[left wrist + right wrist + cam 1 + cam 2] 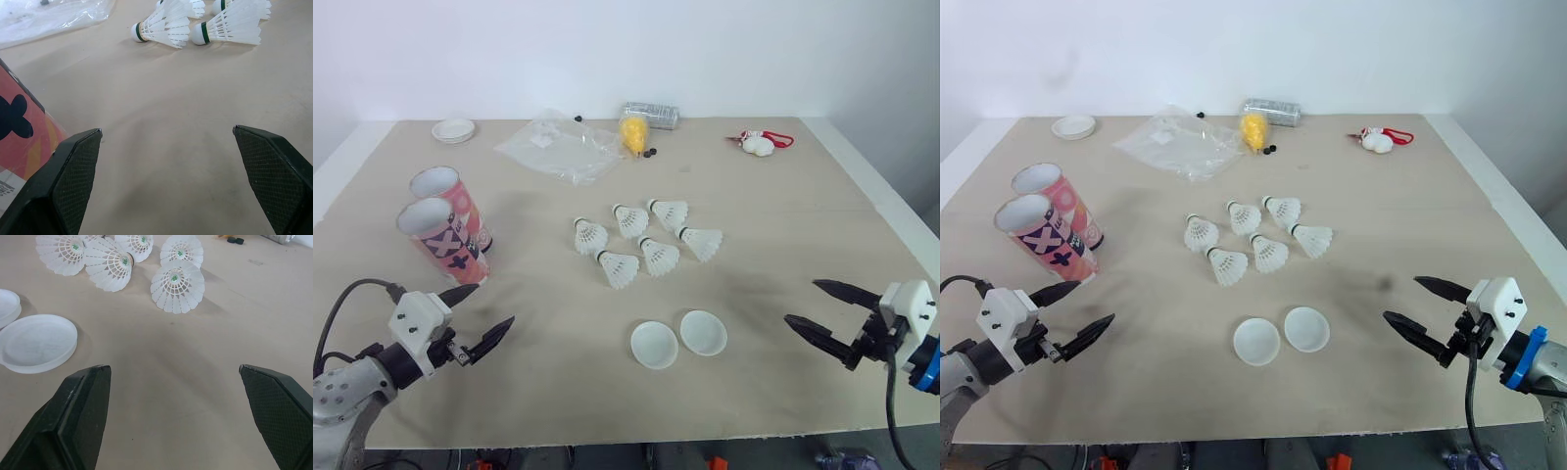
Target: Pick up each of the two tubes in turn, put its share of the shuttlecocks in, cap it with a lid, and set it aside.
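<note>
Left gripper (493,304) and right gripper (801,301), fingers spread wide and empty, low over the near table (783,215) edge; two pink tubes (450,245) just beyond the left gripper; six shuttlecocks (660,258) mid-table; two lids (655,345) nearer

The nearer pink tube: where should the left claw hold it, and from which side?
Grip the nearer pink tube across its round wall, about mid-height, coming from the front, the robot's side. It seems to stand upright, mouth open on top, with the second tube close behind it. The left claw, open, is in front of it.
</note>
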